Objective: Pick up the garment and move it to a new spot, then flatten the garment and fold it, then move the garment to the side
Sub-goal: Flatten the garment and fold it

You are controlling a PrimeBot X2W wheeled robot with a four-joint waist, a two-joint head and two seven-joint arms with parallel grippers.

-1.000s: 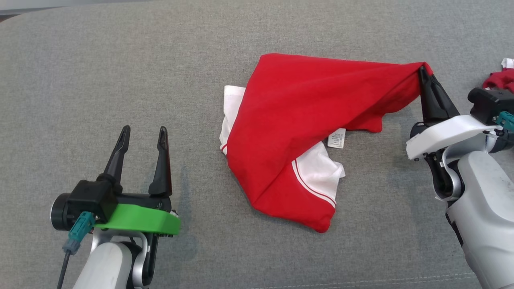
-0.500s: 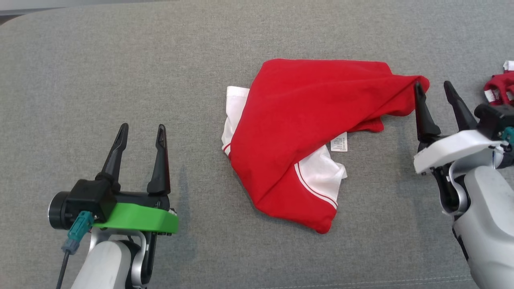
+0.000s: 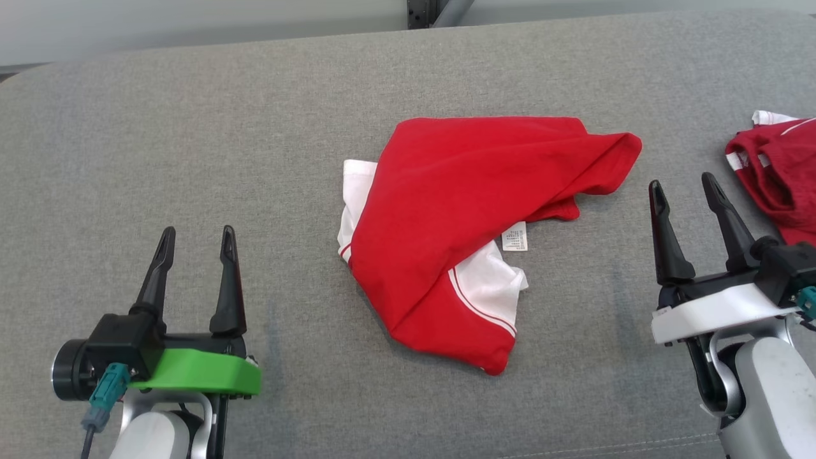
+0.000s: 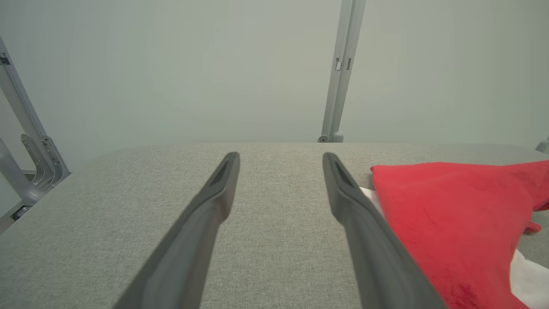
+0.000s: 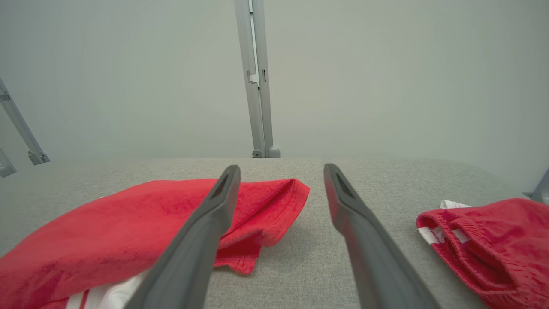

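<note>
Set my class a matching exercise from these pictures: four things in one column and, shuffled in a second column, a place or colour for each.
Things
1. left pincer
2. right pincer
3. garment
4. second red garment

Descriptions
A. at the head view's right edge
B. on a green mount
C. crumpled in the middle, red over white
D. on a white mount

Pairs: 1-B, 2-D, 3-C, 4-A

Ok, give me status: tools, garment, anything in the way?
Left tool open, empty. Right tool open, empty, just right of garment. It lies crumpled, not flat. Second red garment far right, apart from the first.
</note>
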